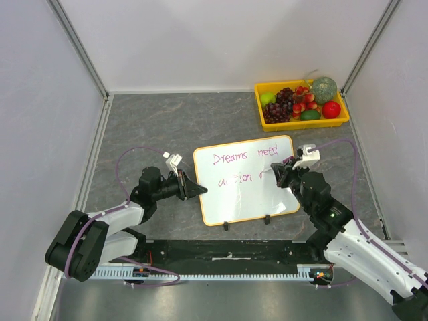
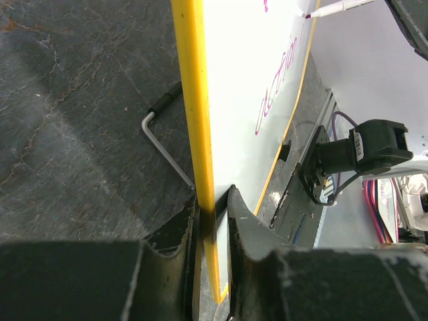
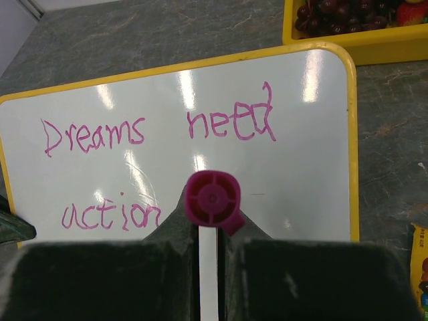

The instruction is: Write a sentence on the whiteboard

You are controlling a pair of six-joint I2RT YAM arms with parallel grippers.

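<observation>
Where pink-inked, whiteboard: "Dreams need action"

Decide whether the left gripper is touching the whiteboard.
Touching. The left wrist view shows the left gripper clamped on the edge of the whiteboard, a finger pressed against each side.

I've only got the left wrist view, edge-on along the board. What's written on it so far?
Observer: The white rectangular whiteboard with the thin orange frame reads "Dreams need" on top, "action" below, in magenta.
Operator: What's the right arm holding?
Observer: The right fingers are shut on a white marker with a magenta end cap.
Operator: Anything beyond the board?
Observer: A yellow plastic tray of fruit, off its far right corner, not touching.
</observation>
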